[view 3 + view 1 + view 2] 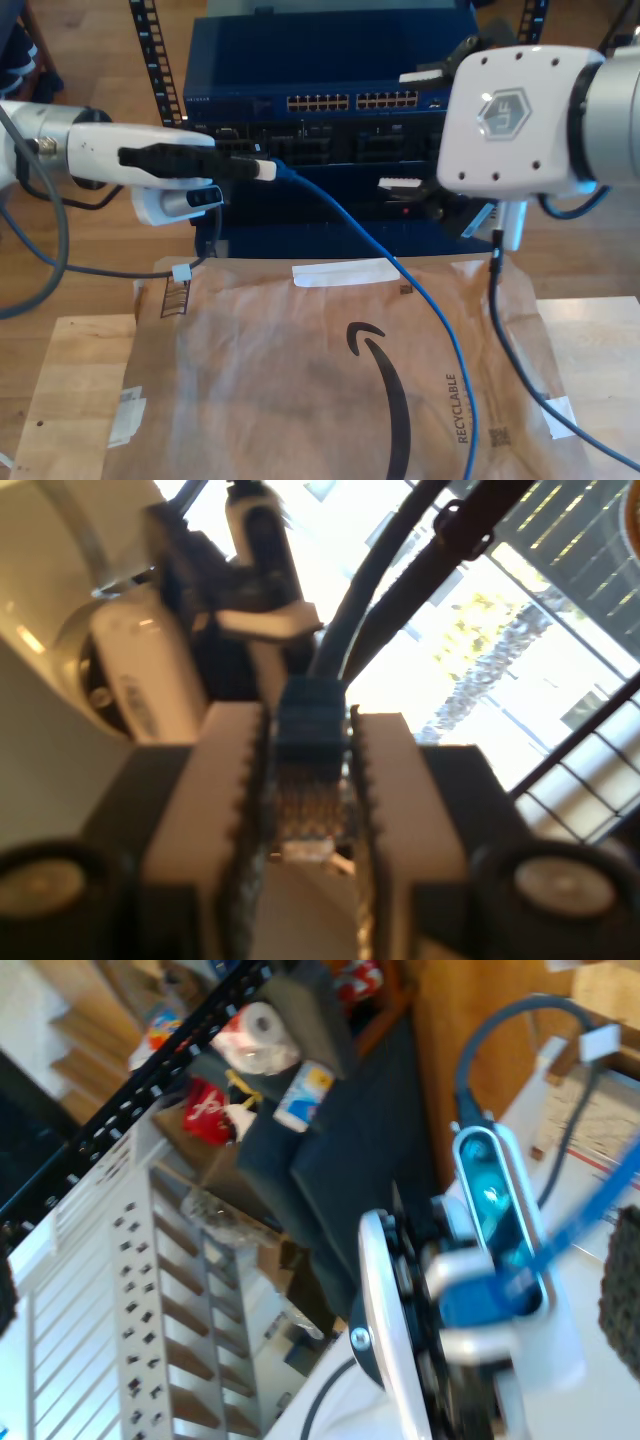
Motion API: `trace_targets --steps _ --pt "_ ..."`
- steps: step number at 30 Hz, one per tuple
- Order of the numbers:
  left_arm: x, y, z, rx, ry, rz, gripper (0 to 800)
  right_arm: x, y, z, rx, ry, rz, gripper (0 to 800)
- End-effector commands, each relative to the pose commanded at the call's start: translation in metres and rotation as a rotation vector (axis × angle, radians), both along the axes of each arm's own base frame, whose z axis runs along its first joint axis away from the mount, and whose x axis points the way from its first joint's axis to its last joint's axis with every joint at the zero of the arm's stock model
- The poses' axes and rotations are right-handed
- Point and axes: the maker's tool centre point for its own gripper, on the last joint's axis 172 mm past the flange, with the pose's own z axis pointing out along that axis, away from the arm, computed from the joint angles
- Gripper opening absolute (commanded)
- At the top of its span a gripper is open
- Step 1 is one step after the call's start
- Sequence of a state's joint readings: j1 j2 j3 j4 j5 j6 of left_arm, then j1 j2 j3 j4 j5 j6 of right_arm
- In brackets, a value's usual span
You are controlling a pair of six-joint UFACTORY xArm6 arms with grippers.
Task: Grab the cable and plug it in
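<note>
The thin blue cable point(400, 270) runs from my first gripper point(262, 168) at the exterior view's left, sagging down across the brown paper and off the bottom edge. In the first wrist view my first gripper point(312, 742) is shut on the cable's blue-booted plug point(312, 720), and the cord leads away from the jaws. My second gripper point(412, 130) is on the big white arm at the exterior view's right, open with its white fingers point(405, 183) apart, facing the first gripper. The second wrist view shows the cable point(590, 1215) and one dark finger pad point(625, 1295).
A blue rack unit with rows of network ports point(350, 102) stands behind both grippers. Brown Amazon packing paper point(300, 380) covers the wooden table point(85, 370). A black arm cable point(510, 340) hangs at the exterior view's right, and a grey one point(50, 250) loops at its left.
</note>
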State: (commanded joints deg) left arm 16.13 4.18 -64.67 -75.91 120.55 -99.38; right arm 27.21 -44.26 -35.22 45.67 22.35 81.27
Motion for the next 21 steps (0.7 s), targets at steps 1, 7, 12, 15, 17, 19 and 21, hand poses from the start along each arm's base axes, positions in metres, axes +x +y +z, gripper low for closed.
trace_targets --steps 1,7,12,15,17,19,21 --pt "0.001 0.001 -0.003 -0.003 0.020 -0.005 5 0.000 0.003 0.001 -0.005 -0.020 0.004 794" --pt "0.000 0.010 0.002 -0.030 0.063 -0.047 7 -0.023 0.044 0.008 0.000 -0.084 0.084 797" --pt "0.000 0.015 0.010 -0.064 0.061 -0.041 9 -0.050 0.077 0.000 -0.001 -0.079 0.172 796" --pt "0.008 0.026 0.017 -0.109 0.087 -0.016 22 -0.050 0.078 -0.006 -0.002 -0.091 0.159 796" --pt "0.005 0.029 0.020 -0.119 0.101 -0.027 24 -0.049 0.077 -0.011 -0.004 -0.104 0.144 796" --pt "0.005 0.029 0.020 -0.121 0.104 -0.030 24 -0.054 0.083 -0.010 -0.003 -0.109 0.159 794" --pt "0.005 0.029 0.019 -0.122 0.112 -0.033 24 -0.054 0.083 -0.010 -0.003 -0.113 0.158 794"
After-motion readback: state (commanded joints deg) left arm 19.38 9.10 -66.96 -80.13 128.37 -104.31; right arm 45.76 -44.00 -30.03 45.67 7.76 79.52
